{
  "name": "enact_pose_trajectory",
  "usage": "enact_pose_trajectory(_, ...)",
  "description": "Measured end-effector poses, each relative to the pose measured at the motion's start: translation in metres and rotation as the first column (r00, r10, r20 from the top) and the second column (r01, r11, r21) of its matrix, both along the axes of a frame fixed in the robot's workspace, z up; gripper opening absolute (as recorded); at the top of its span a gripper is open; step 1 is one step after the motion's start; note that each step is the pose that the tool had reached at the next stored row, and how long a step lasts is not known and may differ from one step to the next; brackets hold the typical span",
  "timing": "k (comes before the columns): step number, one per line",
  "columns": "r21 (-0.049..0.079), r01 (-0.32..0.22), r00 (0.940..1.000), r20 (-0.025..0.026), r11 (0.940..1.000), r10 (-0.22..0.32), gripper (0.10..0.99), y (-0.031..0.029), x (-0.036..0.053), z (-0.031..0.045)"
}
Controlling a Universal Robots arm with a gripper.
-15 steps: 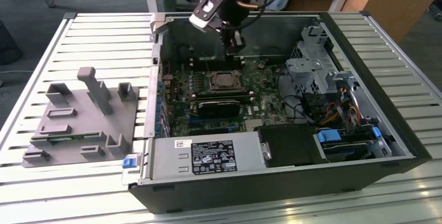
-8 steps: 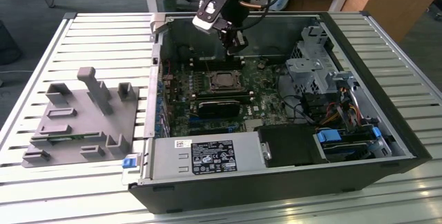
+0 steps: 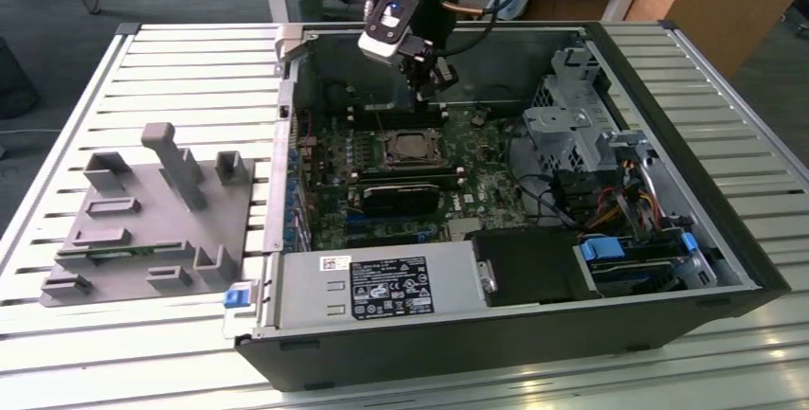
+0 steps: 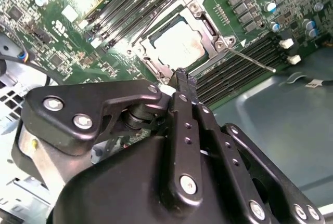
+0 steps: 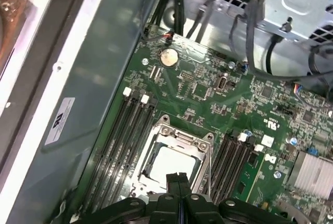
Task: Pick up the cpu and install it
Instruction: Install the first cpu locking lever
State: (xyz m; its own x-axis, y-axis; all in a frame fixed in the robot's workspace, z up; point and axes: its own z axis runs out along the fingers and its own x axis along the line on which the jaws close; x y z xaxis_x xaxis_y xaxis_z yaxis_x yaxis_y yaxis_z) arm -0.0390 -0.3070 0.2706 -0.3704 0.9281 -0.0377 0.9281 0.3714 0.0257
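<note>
The cpu (image 3: 407,148) is a small square chip with a silvery top. It lies flat in the metal socket frame (image 5: 162,130) on the green motherboard inside the open computer case. Both wrist views look down on the cpu (image 4: 179,42) (image 5: 171,164). My gripper (image 3: 427,90) hangs above the board, just beyond the socket toward the case's back wall, clear of the chip. Its black fingers (image 4: 184,81) (image 5: 178,181) are pressed together with nothing between them. A thin socket lever (image 4: 252,61) sticks out sideways from the frame.
A grey fixture plate (image 3: 139,211) with upright posts lies on the slatted table at the exterior view's left. Inside the case are a black heatsink block (image 3: 404,194), memory slots (image 5: 127,130), a power supply (image 3: 379,287) and a drive cage (image 3: 569,126) with cables.
</note>
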Motion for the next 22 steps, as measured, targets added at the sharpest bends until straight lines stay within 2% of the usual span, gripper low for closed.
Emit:
enact_pose_trajectory(7,0.000,-0.059,0.9983,0.0000,0.9983,0.059,0.106,0.0000,0.0000,0.0000)
enact_pose_trajectory(22,0.000,-0.165,0.9863,0.0000,0.9863,0.165,0.106,0.0000,0.0000,0.0000)
